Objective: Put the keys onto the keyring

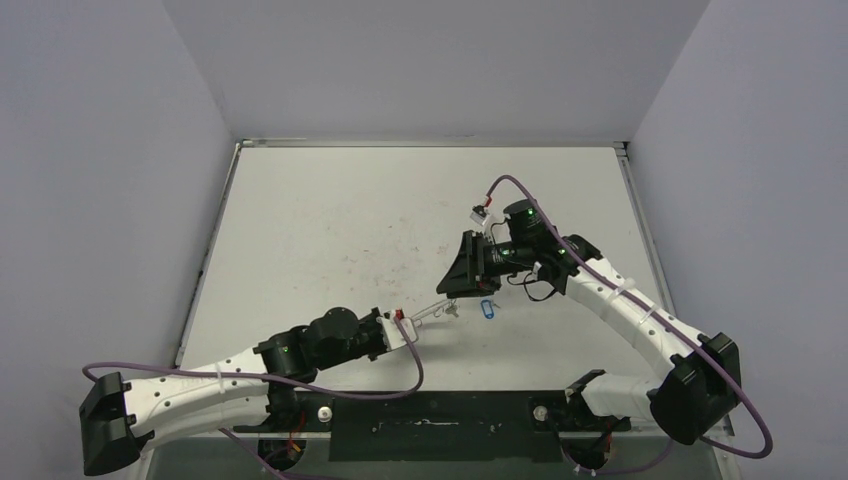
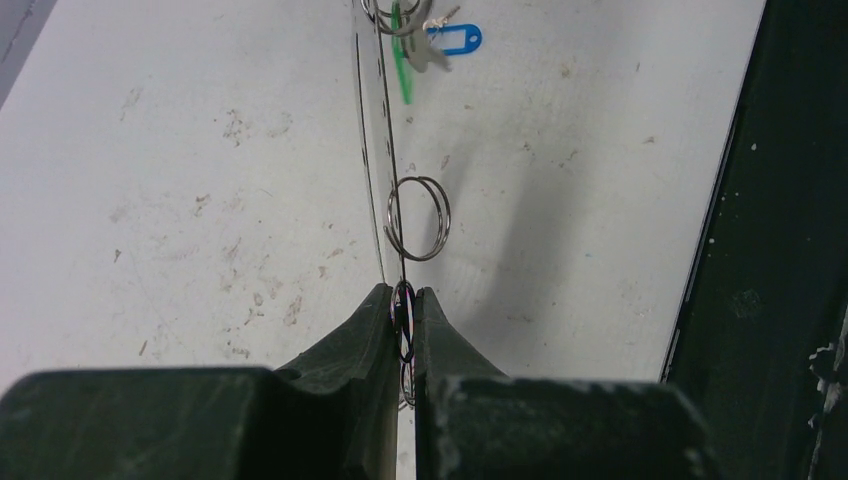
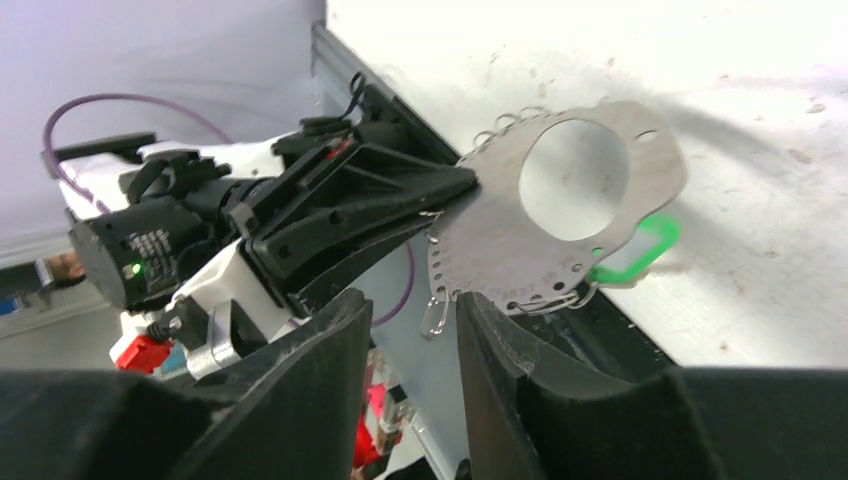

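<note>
Now, left gripper [image 2: 404, 295]: jaws pressed together on the near edge of the keyring [image 3: 490, 250], pinching it edge-on between the fingertips.
Keyring: a thin flat metal ring with a large hole and small holes along its rim; it juts straight out ahead of the left fingertips, held off the table [image 2: 200, 150].
Split ring [image 2: 418, 218]: hangs on the keyring just ahead of the left fingertips; more small rings sit along the rim further out.
Right gripper [image 3: 412, 300]: fingers apart with a narrow gap and nothing clamped; it sits just beside the keyring's rim, and a small clip-like ring dangles from the rim into that gap.
Green key [image 3: 640, 250]: at the far end of the keyring from the left gripper; it appears to hang from the rim there, but I cannot tell whether it is threaded on.
Blue key [image 2: 455, 38]: lies flat on the table, just past the keyring's far end, not on the ring.
Stage, as I judge it: green key likely done, blue key remaining.
Risk, grip: the left hold is only on the thin edge, so a sideways push from the right fingers could swivel or slip the keyring.
Risk, pick-up: the blue key is tiny and flat, so the fingers may skid over it or shove it away.
Risk, snag: closing the right fingers here could catch the dangling ring and drag the keyring.
</note>
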